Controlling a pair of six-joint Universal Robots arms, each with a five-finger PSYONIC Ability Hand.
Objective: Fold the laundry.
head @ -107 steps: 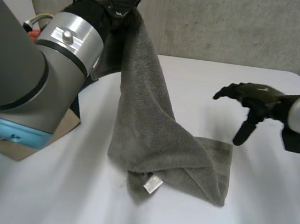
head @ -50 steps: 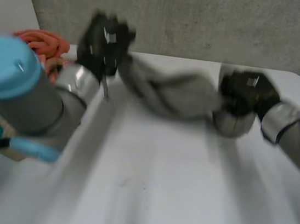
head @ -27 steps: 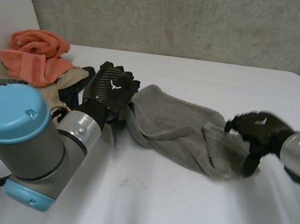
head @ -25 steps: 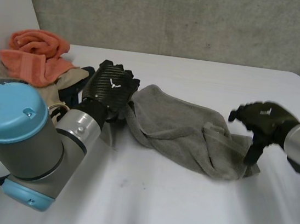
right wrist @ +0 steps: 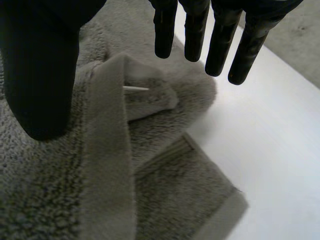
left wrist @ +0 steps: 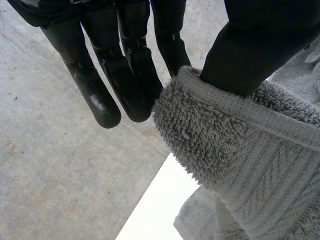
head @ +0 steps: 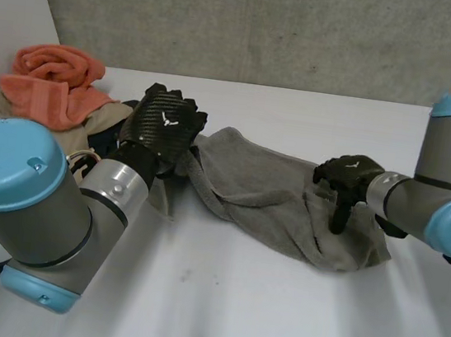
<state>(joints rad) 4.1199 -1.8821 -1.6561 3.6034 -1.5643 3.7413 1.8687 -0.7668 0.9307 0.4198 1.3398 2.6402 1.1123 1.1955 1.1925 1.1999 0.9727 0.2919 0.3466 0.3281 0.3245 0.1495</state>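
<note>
**Item.** One grey towel lies bunched and twisted on the tabletop, running from one hand to the other. No part lies flat and no fold has been made. The work is judged to be at the spreading stage.

**Left hand**. It is at the towel's left end. In the left wrist view the thumb bears down on the hem, and the straight fingers meet the pile on the other side. The hand is clamped on that edge in a pinch.

**Right hand**. It is over the towel's right end. In the right wrist view the fingers are straight and well apart from the thumb, with nothing between them, so the hand holds nothing. The thumb sits low over the pile, but contact cannot be confirmed.

**Handling, as judged.**
- The towel is thick terry: soft, limp and light.
- It has no stiffness, so any unsupported length will sag and drag.
- The surface is rough, so slipping is unlikely. It is not fragile.
- The woven hem is the flattest and firmest part and gives the best hold.
- For the right hand, the turned-over hem strip beside its thumb is the nearest hold.
- The layers overlap there, so a pinch could take two plies instead of one.

**Other.** An orange cloth sits on a pile beside the left arm, apart from the towel.
</note>
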